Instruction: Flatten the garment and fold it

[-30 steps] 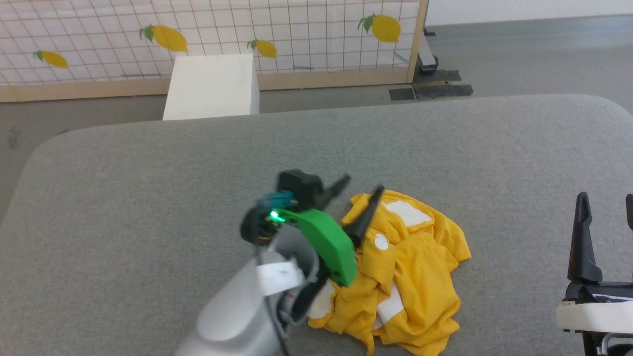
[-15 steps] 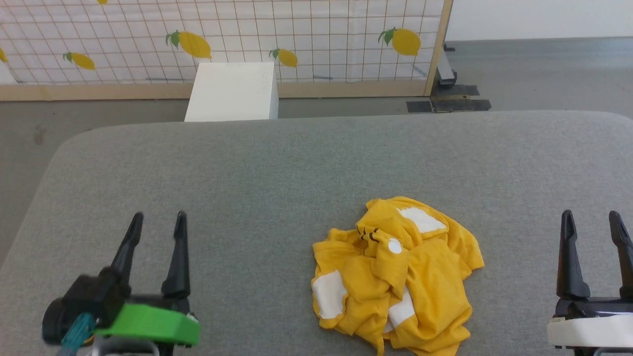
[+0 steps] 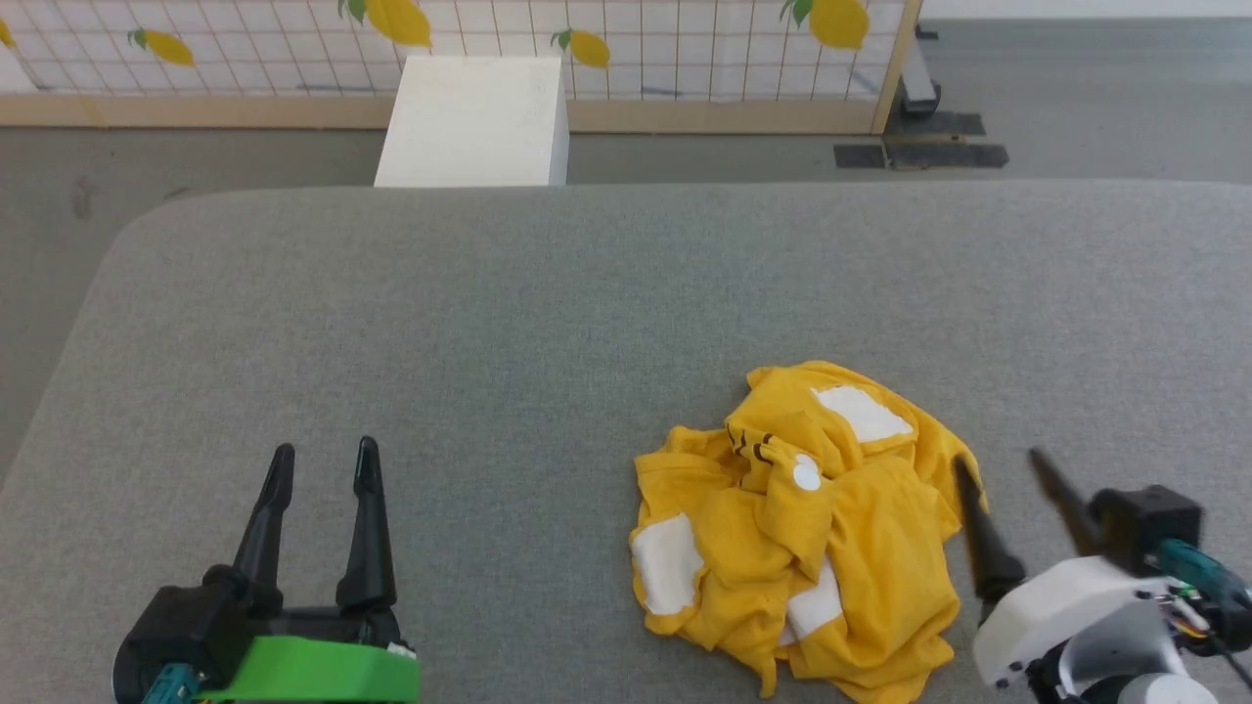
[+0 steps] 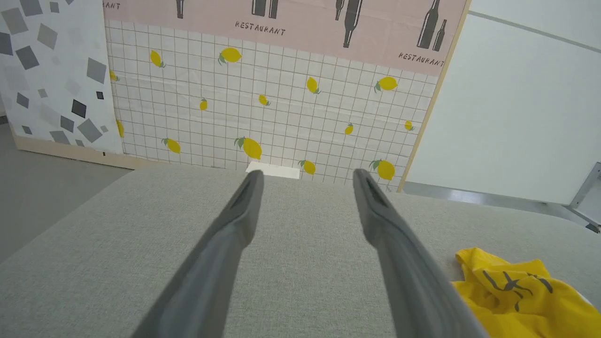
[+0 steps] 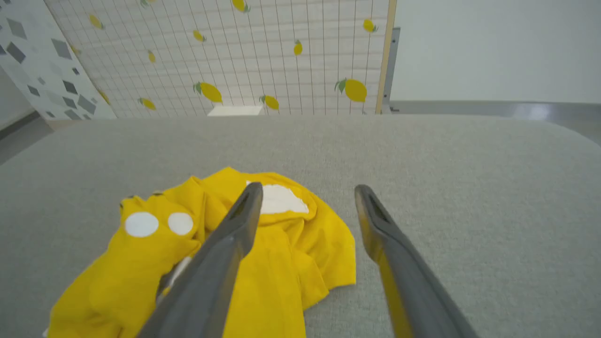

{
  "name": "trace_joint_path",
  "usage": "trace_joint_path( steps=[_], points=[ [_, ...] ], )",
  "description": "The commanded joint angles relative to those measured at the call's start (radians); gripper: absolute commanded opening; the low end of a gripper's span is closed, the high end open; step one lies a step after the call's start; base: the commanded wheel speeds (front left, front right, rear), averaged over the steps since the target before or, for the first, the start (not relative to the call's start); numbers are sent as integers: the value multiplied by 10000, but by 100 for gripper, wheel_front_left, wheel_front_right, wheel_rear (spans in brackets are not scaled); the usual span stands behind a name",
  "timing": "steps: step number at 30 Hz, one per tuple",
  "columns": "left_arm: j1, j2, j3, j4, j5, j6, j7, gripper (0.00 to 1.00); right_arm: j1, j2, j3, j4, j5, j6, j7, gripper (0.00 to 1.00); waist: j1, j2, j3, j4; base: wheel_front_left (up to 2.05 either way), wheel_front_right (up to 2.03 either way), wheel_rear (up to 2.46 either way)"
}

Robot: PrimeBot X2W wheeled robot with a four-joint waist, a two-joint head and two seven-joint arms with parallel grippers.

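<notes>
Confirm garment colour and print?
Bright yellow garment with white patches and black stripe marks; clearest in the head view.

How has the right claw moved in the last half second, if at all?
Yes. The right gripper has swung left toward the garment: before, bare table lay between them; now it reaches the garment's right edge.

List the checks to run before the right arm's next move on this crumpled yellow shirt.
1. Jaws of the right gripper open: ok.
2. Jaws of the left gripper open, well apart from the garment: ok.
3. Is the garment flattened: not ok, it lies in a crumpled heap.
4. Is the garment wholly on the table: ok.
5. Is the right gripper at the garment's right edge: ok.
6. Is the right gripper touching the garment: not yet.
</notes>
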Motion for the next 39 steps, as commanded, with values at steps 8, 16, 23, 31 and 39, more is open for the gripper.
trace_joint_path(
  steps=[8,16,23,31,39],
  points=[
    [-422,-794,498,411,593,-792,-46,100,334,-725,526,648,398,-15,3079,100,0,0,657,553,0,0,0],
    [-494,-1221,934,676,981,-1275,-47,100,522,-599,795,1191,717,-15,3968,0,0,0,737,823,0,0,0],
    [-450,-1450,1239,834,1220,-1464,-47,100,44,-535,649,672,285,-15,3448,0,0,0,559,670,0,0,0],
    [-276,-1576,1512,929,1415,-1597,-47,100,-1132,-1215,-1136,-964,-186,-15,3262,0,0,0,293,273,0,0,0],
    [-212,-1622,1545,1066,1600,-1758,-47,100,71,-897,-4329,-585,-962,-15,3582,0,0,0,298,283,0,0,0]
  ],
)
